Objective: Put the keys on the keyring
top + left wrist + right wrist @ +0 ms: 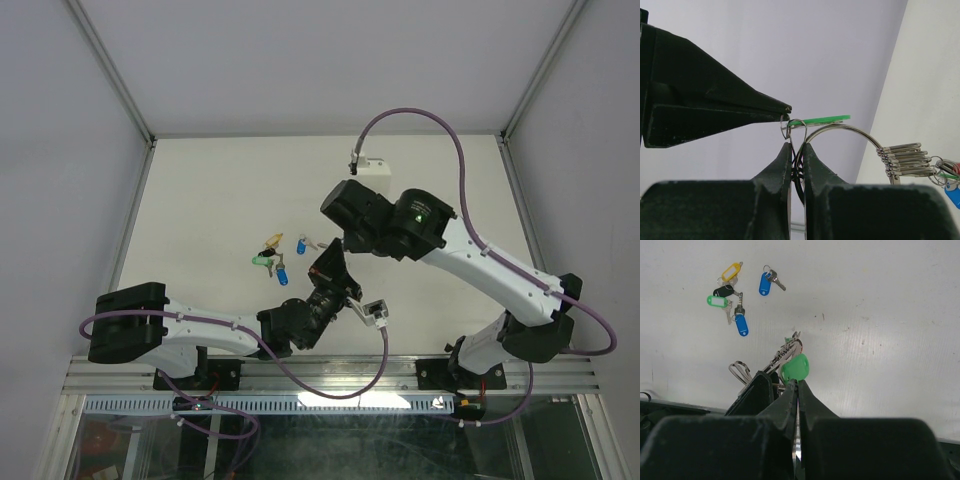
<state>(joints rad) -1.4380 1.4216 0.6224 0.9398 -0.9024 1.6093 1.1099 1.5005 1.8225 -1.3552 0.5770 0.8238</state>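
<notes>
1. The left gripper (797, 150) is nearly closed. Its fingertips pinch the wire of the keyring (845, 127) at the ring's lower left, and the ring stands upright above them.
2. A row of silver clips (905, 160) hangs on the keyring at its right side, packed side by side.
3. The right gripper (798, 386) is fully closed, nipping the green-capped key (795, 368) by its small split ring. From the left wrist the cap shows edge-on, just above the keyring's top left.
4. That key's small split ring (791, 125) sits against the keyring's wire, just beside the left fingertips. Whether it is threaded on cannot be told.
5. Five loose keys lie on the table (880, 315), well apart from the keyring, to its left and farther from the arm bases:
   - yellow key (731, 271)
   - blue key (765, 284)
   - black key (722, 291)
   - pale green key (716, 300)
   - second blue key (741, 325)
</notes>
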